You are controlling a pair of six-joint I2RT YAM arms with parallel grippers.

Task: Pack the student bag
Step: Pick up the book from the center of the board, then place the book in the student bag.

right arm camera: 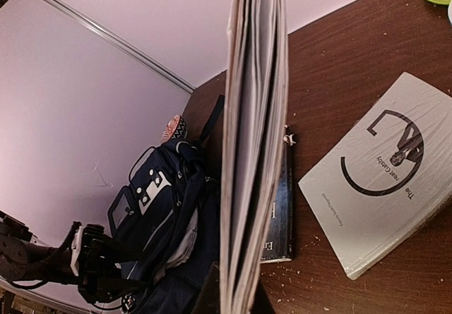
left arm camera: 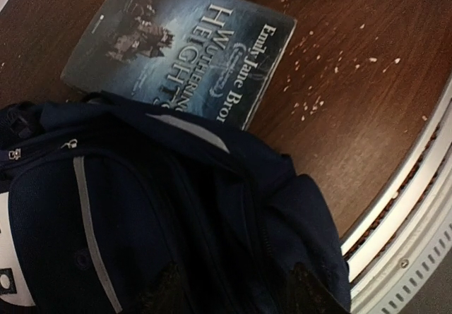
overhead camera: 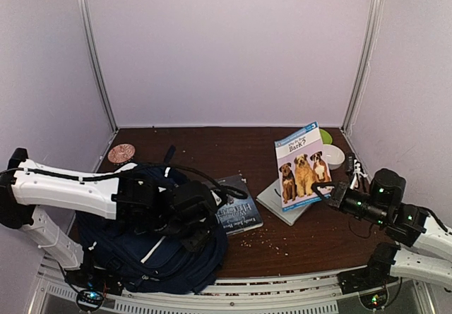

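Soft navy student bag (overhead camera: 152,254) slumps lower left, at the table (overhead camera: 304,247) rim.
Left gripper (left arm camera: 239,293) spread above its fabric; right gripper (overhead camera: 321,192) pinches the thin, glossy dog book (overhead camera: 302,164) upright, centre right; the Wuthering Heights book between.

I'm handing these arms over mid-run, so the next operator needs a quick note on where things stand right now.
The left gripper has its jaws open just above the student bag and holds nothing.
The right gripper is shut on the dog book, which it holds upright.
The bag lies at the near left, its fabric over a corner of the Wuthering Heights book. The Great Gatsby book lies flat further right.
Done: one book picked up. Nothing is visibly inside the bag.
Left: probably all three books still go in.
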